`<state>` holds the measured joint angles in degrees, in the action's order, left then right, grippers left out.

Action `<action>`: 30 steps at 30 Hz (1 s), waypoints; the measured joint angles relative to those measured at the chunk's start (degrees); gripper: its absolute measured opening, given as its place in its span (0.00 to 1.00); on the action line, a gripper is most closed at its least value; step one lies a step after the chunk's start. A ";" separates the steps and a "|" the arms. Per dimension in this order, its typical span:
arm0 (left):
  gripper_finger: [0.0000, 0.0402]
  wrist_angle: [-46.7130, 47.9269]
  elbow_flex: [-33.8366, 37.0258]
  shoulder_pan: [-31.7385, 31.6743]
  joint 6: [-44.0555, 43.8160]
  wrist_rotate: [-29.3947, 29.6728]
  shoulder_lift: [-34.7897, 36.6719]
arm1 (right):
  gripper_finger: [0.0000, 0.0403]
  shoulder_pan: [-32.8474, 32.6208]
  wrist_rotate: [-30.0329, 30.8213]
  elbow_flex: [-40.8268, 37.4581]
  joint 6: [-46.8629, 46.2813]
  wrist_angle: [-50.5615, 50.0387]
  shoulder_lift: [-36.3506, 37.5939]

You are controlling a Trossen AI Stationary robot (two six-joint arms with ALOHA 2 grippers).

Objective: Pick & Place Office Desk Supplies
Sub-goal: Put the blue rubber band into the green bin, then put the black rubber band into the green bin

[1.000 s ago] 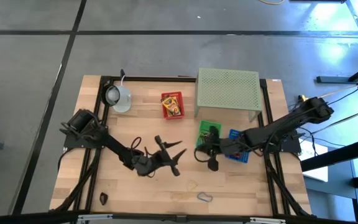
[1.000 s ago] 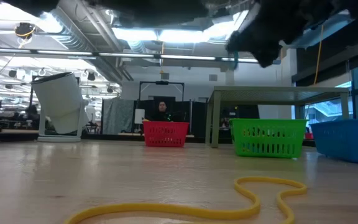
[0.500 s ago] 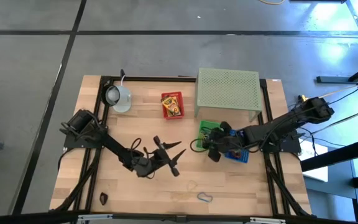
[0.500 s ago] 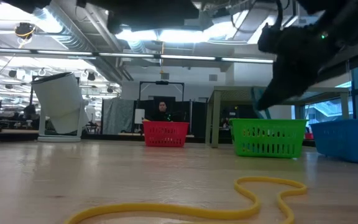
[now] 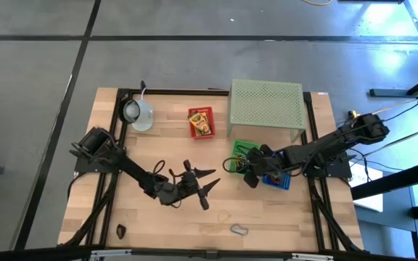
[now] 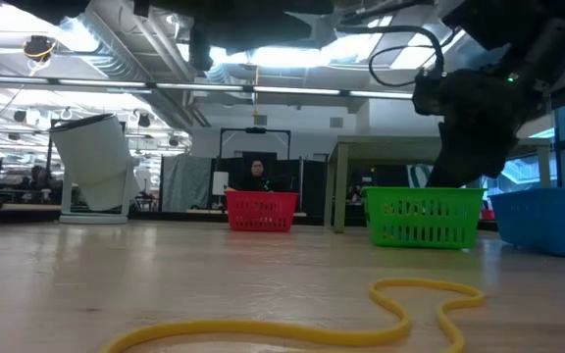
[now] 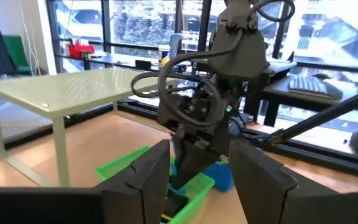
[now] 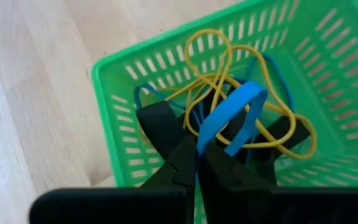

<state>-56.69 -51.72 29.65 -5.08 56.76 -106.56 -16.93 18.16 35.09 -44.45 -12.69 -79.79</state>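
Observation:
My right gripper [image 5: 248, 171] slants down over the green basket [image 5: 242, 152], shut on a blue rubber band [image 8: 235, 115]. Yellow and blue bands [image 8: 229, 68] lie tangled inside the green basket [image 8: 166, 68]. My left gripper [image 5: 207, 185] stands open and level at mid-table with nothing between its fingers. It points toward the green basket [image 7: 129, 165] and the right arm. A yellow band [image 6: 400, 304] lies loose on the wood near the front edge. A yellow printed box sits in the red basket [image 5: 200, 122]. My right gripper pinches one end of the blue band's loop [image 8: 202, 144] between its two fingertips. The fingers slant down into the basket from the near right side. The rest of the loop stands out past the fingertips over the tangled bands; whether it touches them, I cannot tell.
The pale green perforated stand [image 5: 265, 105] rises just behind the green basket. A blue basket [image 5: 278, 178] sits beside it under the right arm. A pale mug [image 5: 138, 112] is at the far left. A dark clip [image 5: 122, 230] and a grey-blue loop [image 5: 238, 230] lie near the front edge.
My right gripper, shut, has moved toward the far edge and down over the green basket, tipping downward and rolling. My left gripper has rolled about its own pointing line without shifting place.

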 joint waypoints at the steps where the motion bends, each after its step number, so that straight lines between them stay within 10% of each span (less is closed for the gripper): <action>1: 0.40 0.00 0.00 0.30 -0.63 0.08 0.00 | 0.02 0.00 -0.32 0.00 -0.16 0.16 -0.21; 11: 0.40 -0.13 0.02 6.42 -0.27 11.62 3.11 | 0.04 0.22 -2.74 0.00 1.62 3.96 -3.56; 22: 0.44 0.00 0.02 16.89 -1.92 20.60 3.45 | 0.28 0.39 -0.14 0.00 2.93 4.16 -3.56; 30: 0.48 5.18 0.02 18.53 -13.15 11.18 3.48 | 0.48 0.39 0.01 2.49 6.67 4.09 -3.43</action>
<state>-51.51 -51.70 48.19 -18.23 67.94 -103.09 -16.53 18.17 37.58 -37.78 -8.60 -83.22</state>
